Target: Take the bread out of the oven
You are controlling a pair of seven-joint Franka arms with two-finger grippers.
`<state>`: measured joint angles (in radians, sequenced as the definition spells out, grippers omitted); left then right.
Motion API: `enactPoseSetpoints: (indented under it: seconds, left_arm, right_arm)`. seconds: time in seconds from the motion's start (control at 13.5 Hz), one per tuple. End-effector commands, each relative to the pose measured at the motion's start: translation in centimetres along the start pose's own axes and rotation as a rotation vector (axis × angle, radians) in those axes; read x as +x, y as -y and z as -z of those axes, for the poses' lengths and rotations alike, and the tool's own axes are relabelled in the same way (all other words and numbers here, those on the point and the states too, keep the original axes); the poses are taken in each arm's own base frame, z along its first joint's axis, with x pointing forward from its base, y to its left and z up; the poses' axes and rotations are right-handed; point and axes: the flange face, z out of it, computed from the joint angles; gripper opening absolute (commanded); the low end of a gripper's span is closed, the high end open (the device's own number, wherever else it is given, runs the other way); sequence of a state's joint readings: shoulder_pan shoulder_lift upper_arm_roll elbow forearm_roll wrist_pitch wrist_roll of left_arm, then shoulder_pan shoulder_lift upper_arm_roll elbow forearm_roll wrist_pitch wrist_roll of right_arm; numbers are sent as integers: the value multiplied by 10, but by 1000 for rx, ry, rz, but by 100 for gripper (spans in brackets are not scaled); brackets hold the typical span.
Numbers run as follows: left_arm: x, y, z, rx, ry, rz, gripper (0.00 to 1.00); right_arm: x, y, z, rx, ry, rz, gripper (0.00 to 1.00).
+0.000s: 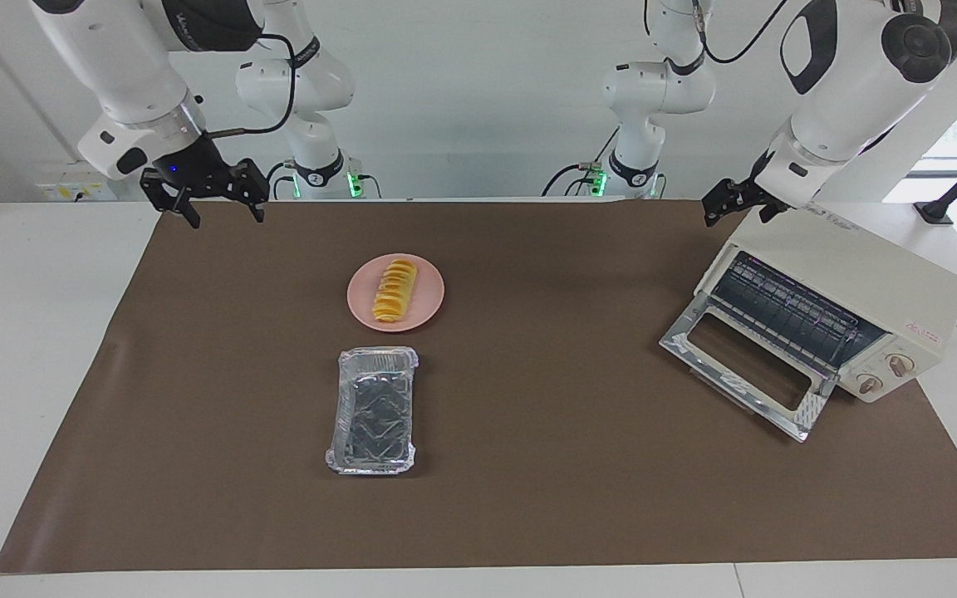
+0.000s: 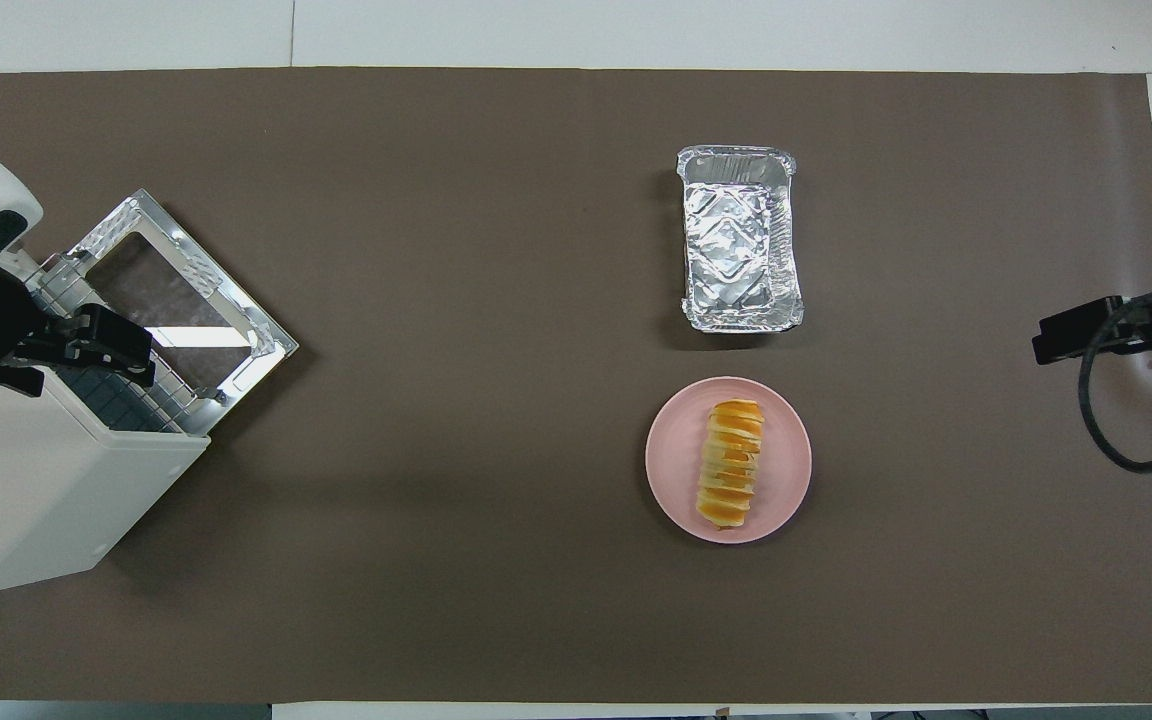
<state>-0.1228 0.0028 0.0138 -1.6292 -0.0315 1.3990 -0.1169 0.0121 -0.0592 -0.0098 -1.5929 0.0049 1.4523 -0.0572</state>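
The bread, a golden ridged loaf, lies on a round pink plate in the middle of the brown mat. Nothing touches it. The cream oven stands at the left arm's end of the table with its glass door folded down and a bare wire rack showing inside. My left gripper hangs open over the oven's top edge, holding nothing. My right gripper is raised and open, empty, over the mat's edge at the right arm's end.
A crinkled silver foil tray sits empty on the mat, just farther from the robots than the plate. White table surface borders the mat on both ends.
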Motion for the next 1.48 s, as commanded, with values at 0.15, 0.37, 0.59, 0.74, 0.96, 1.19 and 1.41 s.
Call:
enactPoseSetpoints:
  seconds: [0.15,0.37,0.59,0.74,0.96,1.19,1.41]
  left_arm:
    - [-5,3,1,13,-18,1,100]
    - [-5,3,2,13,-20,1,100]
    - [-5,3,2,13,-20,1,100]
    - [-5,3,1,13,-18,1,100]
    - [-5,3,1,13,-18,1,100]
    - [-5,3,1,13,-18,1,100]
    - [-5,3,2,13,-20,1,100]
  right_arm:
    - [-5,-22,35,-3,-28,59,100]
    - [1,-25,23,4,-35,44,100]
    - [3,-26,12,4,-22,41,100]
    - [7,-25,3,3,-21,34,100]
    - [9,-25,-3,-2,-25,32,100]
    - [9,-23,-4,-5,-21,35,100]
    - [8,-24,-4,-3,-18,34,100]
